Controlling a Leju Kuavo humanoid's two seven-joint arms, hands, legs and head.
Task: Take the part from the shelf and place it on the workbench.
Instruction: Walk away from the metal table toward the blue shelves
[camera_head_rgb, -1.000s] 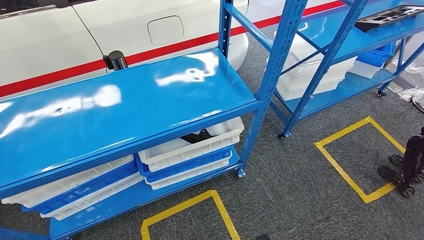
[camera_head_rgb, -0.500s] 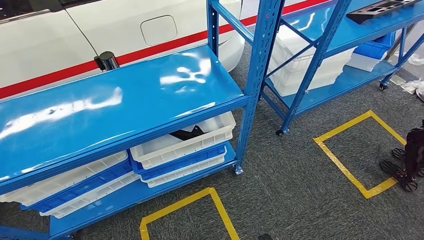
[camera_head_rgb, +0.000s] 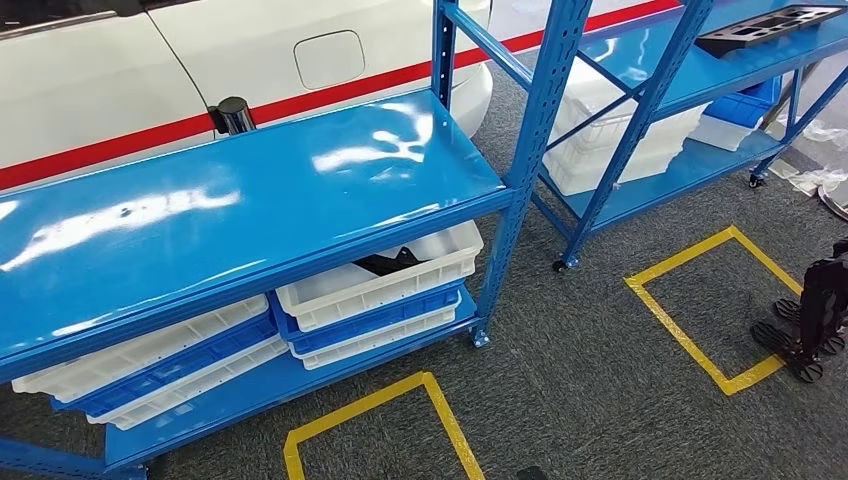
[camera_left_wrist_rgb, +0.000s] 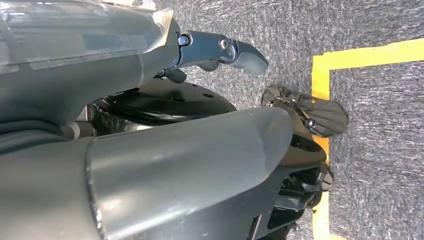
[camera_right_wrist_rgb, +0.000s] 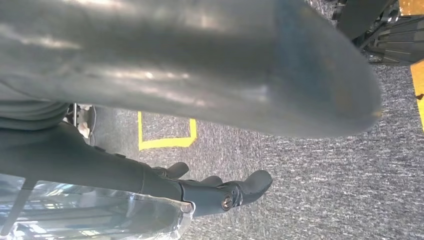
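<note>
Head view looks down on shelf (camera_head_rgb: 250, 200); both wrist views face grey carpet (camera_left_wrist_rgb: 380, 150) closely.

Bright, even overhead light in head view. White glare patches on blue shelf top (camera_head_rgb: 250, 200); deep shadow beneath it over white bins (camera_head_rgb: 380, 285). Head view sharp. Wrist views: thumb (camera_right_wrist_rgb: 200, 60) of right hand close to lens, blurred, sheen streaks; carpet (camera_right_wrist_rgb: 325, 190) beyond it sharp.
</note>
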